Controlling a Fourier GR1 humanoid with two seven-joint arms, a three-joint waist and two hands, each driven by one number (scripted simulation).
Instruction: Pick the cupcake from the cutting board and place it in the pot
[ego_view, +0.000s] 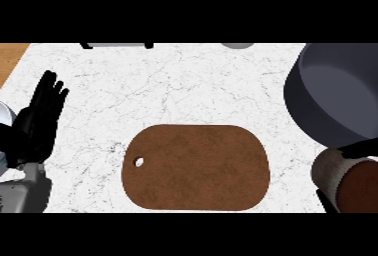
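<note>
Cupcake sits at the view's right edge, off the cutting board and just below the pot, with dark fingers of the right hand curled round it, so it could clip the rim.

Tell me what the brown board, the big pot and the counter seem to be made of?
The cutting board looks like wood, matte, mottled brown with a hanging hole. The pot looks like dark grey metal with a soft sheen on its wall. The counter looks like white marble or stone, veined in grey.
</note>
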